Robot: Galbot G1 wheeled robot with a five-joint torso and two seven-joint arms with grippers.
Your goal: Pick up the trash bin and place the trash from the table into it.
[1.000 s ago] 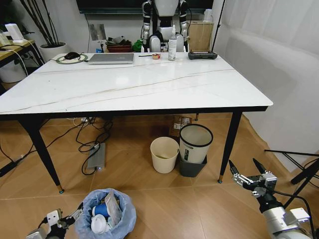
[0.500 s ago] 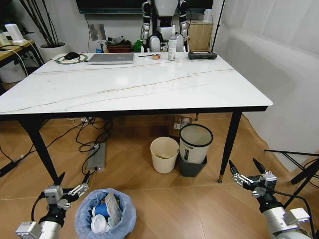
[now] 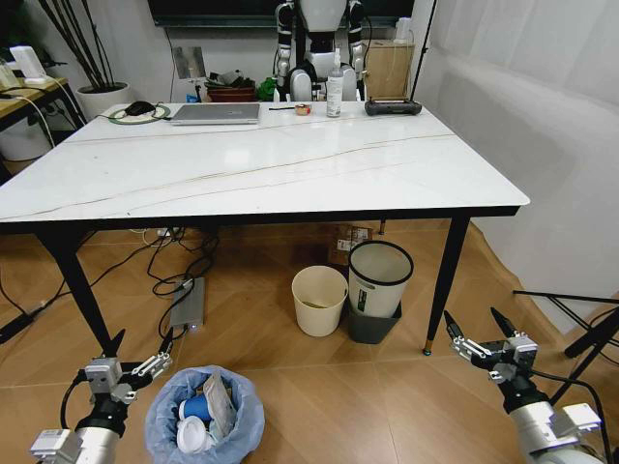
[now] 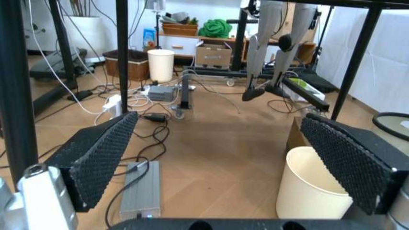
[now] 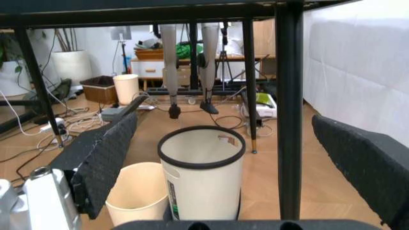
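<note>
down at the lower left of my head view, my left gripper [image 3: 133,360] hangs low over the wooden floor [image 3: 251,348] with its fingers spread wide and nothing between them; it sits just beside the trash bin [image 3: 205,414], off the bin's left side and not touching the bag. through the left wrist camera i see the two black ridged pads [image 4: 99,160] standing far apart, and between them the floor, a grey power brick [image 4: 142,191] and the cream bin [image 4: 313,184]. my right gripper [image 3: 486,338] is low at the lower right, near the table's front right leg [image 3: 447,280], its fingers spread too and holding nothing; its wrist camera looks between the pads [image 5: 102,163] at the white bin with the black rim [image 5: 201,179], the cream bin beside it

the trash bin stands on the floor in front of the table [image 3: 261,164], its blue bag puffed over the rim, with a blue cup [image 3: 196,406] and white lids [image 3: 190,437] inside. farther back, a laptop [image 3: 216,113], a bottle [image 3: 335,87] and a roll of tape [image 3: 303,108] sit along the table's far edge
</note>
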